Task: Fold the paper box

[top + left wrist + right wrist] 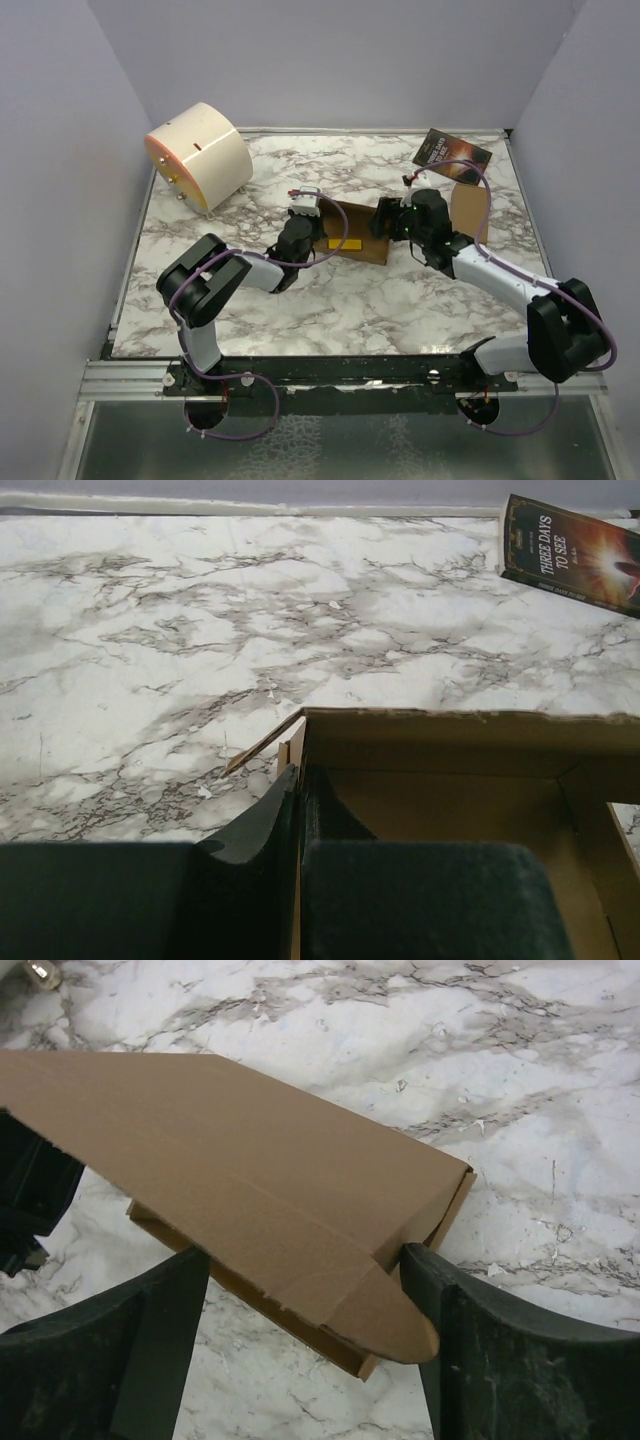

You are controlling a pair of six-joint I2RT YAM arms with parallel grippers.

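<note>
Left pincer (298,785) pinches the paper box (450,790) wall. Right pincer (305,1285) stands wide, lid (250,1160) inside its jaws; tuck the flap squarely.

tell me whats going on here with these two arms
Both arms are working on the paper box mid-table. The left arm has its jaws shut on one side wall of the box. The right arm has its jaws open on either side of the lid's rounded end flap, which is not yet tucked in.
</note>
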